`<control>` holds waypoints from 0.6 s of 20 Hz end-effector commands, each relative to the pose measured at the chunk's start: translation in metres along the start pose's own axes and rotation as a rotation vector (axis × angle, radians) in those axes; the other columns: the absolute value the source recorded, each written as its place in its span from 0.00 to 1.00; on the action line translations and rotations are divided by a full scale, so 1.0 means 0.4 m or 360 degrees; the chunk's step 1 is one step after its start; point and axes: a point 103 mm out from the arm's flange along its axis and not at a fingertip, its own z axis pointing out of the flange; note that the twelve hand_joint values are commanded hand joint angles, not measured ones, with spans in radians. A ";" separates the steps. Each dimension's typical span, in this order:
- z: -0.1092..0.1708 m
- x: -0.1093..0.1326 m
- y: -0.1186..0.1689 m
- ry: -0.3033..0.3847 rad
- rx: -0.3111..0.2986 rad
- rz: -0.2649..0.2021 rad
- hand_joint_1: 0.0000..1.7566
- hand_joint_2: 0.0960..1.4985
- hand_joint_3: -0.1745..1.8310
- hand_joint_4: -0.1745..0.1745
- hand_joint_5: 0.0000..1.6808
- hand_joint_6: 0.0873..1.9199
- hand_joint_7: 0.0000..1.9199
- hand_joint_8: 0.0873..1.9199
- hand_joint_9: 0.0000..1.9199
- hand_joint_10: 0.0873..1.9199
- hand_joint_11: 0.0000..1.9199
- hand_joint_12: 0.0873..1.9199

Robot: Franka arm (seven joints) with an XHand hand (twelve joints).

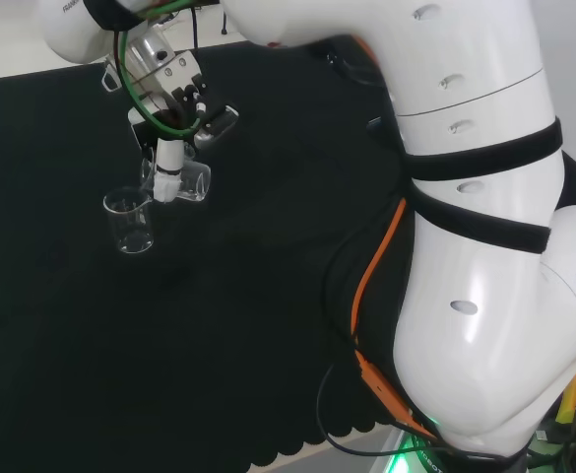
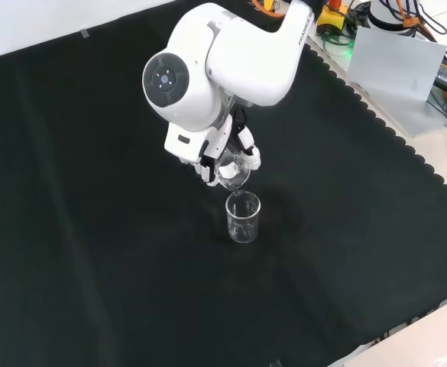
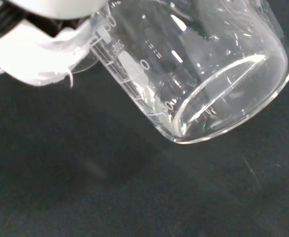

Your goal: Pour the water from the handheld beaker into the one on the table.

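My hand [image 1: 172, 148] is shut on a clear glass beaker [image 1: 185, 183], which lies tipped far over on its side. In the front view the held beaker [image 2: 233, 173] hangs just above and behind the rim of a second clear beaker [image 2: 243, 217] that stands upright on the black cloth. In the head view that standing beaker [image 1: 130, 221] is left of and below the hand. The wrist view shows the held beaker [image 3: 198, 74] close up, with printed graduation marks and a white finger [image 3: 45, 54] across its wall. I cannot tell how much water either beaker holds.
Black cloth [image 1: 219, 345] covers the bench around both beakers. The arm's white links [image 1: 484, 246] fill the right of the head view. In the front view cables and a grey box [image 2: 399, 69] lie beyond the cloth's scalloped edge at upper right.
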 end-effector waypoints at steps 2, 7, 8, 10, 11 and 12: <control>-0.007 0.003 -0.003 -0.0042 0.0030 0.0026 0.65 0.35 0.53 0.64 0.70 0.48 0.77 0.38 0.70 0.40 0.63 0.41; -0.014 0.012 -0.004 -0.0071 0.0050 0.0031 0.65 0.35 0.53 0.64 0.70 0.48 0.77 0.38 0.70 0.40 0.63 0.41; -0.015 0.015 -0.003 -0.0077 0.0053 0.0031 0.65 0.35 0.53 0.64 0.70 0.48 0.77 0.38 0.70 0.40 0.63 0.41; -0.019 0.020 -0.004 -0.0083 0.0054 0.0028 0.65 0.35 0.53 0.64 0.70 0.48 0.77 0.38 0.70 0.40 0.63 0.41; -0.021 0.023 -0.004 -0.0091 0.0056 0.0028 0.65 0.35 0.53 0.64 0.70 0.48 0.77 0.38 0.70 0.40 0.63 0.41; -0.023 0.026 -0.004 -0.0095 0.0063 0.0028 0.65 0.35 0.54 0.64 0.70 0.48 0.77 0.38 0.70 0.40 0.63 0.41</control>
